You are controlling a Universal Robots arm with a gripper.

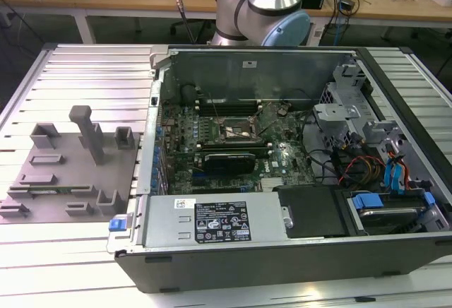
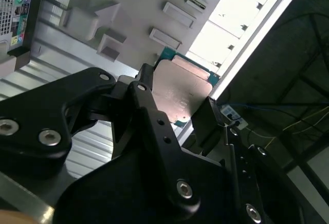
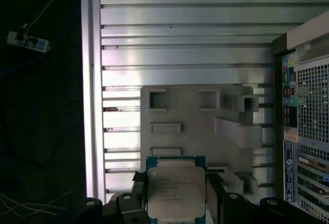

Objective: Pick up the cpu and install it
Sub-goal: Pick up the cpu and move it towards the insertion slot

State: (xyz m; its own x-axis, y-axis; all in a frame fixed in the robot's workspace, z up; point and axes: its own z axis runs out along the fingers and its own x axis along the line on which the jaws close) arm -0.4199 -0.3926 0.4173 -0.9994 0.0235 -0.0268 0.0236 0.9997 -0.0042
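Note:
The cpu [image 3: 175, 193] is a flat square chip with a silvery metal top and a thin green rim. It is held between my gripper's [image 3: 176, 188] two black fingers, high above the slatted table. In the second wrist view the cpu [image 2: 180, 93] sits in the shut gripper [image 2: 177, 100], with one finger [image 2: 146, 88] on each side of the chip. Below it lies the grey fixture plate [image 3: 195, 126], close to the table's edge. The black socket frame [image 1: 233, 133] sits on the motherboard inside the open computer case [image 1: 282, 251].
The grey fixture plate [image 1: 63, 174] with raised blocks and a tall post lies on the slatted aluminium table [image 1: 85, 68] at the exterior view's left. The case holds a power supply [image 1: 212, 220], cables and drive bays [image 1: 381, 181]. The arm's base [image 1: 261, 11] stands behind the case.

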